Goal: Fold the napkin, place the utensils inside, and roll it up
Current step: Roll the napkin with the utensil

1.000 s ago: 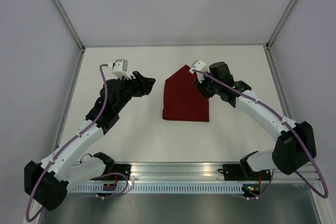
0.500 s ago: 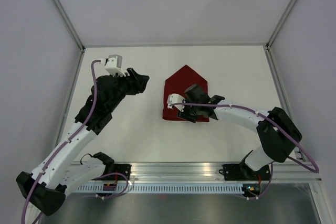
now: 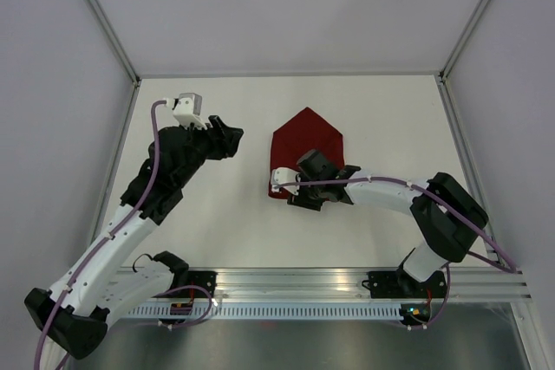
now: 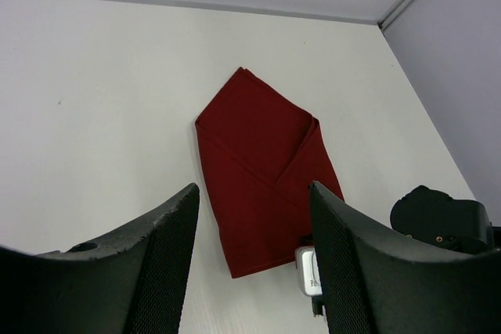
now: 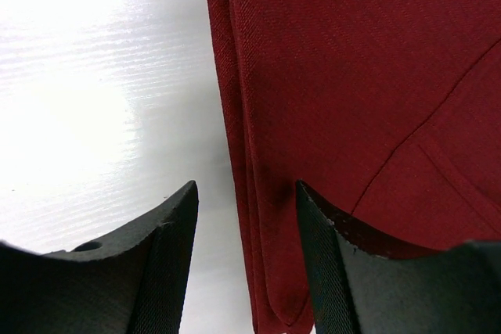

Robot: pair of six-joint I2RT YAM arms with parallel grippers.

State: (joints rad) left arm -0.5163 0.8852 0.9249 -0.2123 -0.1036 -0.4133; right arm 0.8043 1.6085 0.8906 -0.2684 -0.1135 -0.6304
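Maroon napkin (image 3: 307,149), folded, pointed top

The top camera hangs above and behind both arm bases, looking steeply down on the whole desk (image 3: 217,223) from well off. The left wrist camera is held high, peering forward and down past the left end effector (image 4: 252,209), and takes in the entire napkin (image 4: 258,170). The right wrist camera sits very low over the cloth, showing only a folded napkin edge and a strip of desk beyond the right end effector (image 5: 246,201). All three views share the napkin.
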